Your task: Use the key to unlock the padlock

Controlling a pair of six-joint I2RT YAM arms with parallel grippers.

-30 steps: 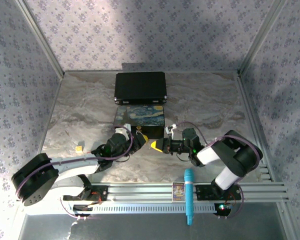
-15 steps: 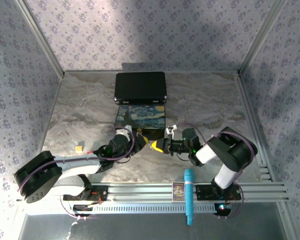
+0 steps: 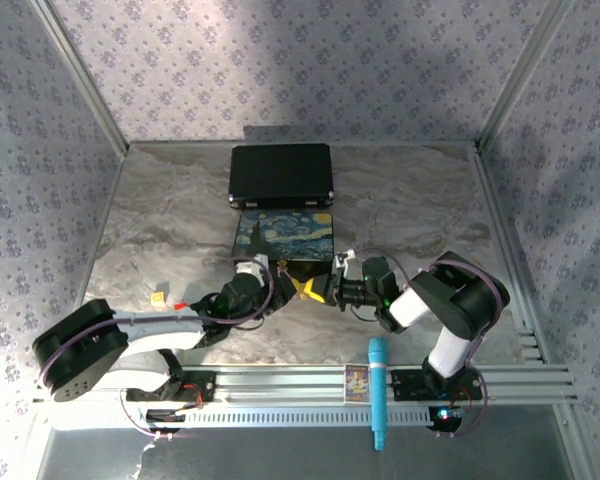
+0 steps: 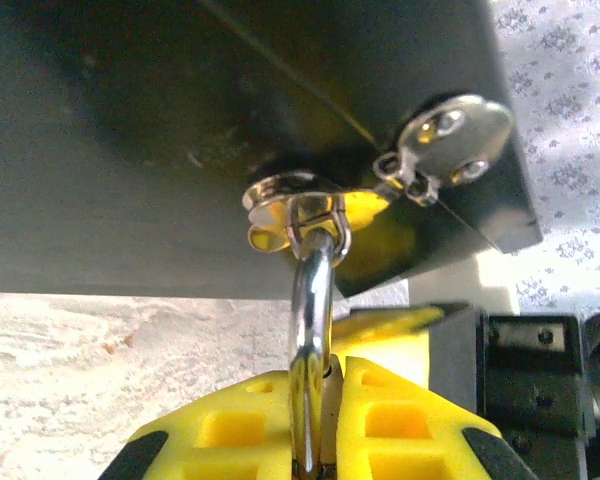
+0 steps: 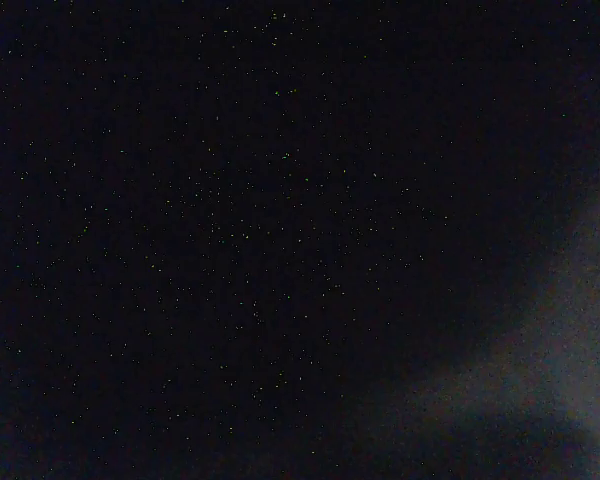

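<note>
In the left wrist view my left gripper is shut on the padlock. Its silver shackle rises from between the yellow fingers and passes through the hasp ring on the dark front of the painted box. The padlock's body is mostly hidden between the pads. From above, the left gripper sits at the box's front edge, and my right gripper points left, its yellow tips almost touching the left one. The right wrist view is black. The key is hidden.
A black case lies behind the painted box. A small yellow cube and a small red block rest at the left. A blue cylinder lies across the front rail. A silver latch sits on the box front.
The left gripper has shifted slightly nearer at the box front, keeping its hold on the padlock. The right gripper has turned slightly.
</note>
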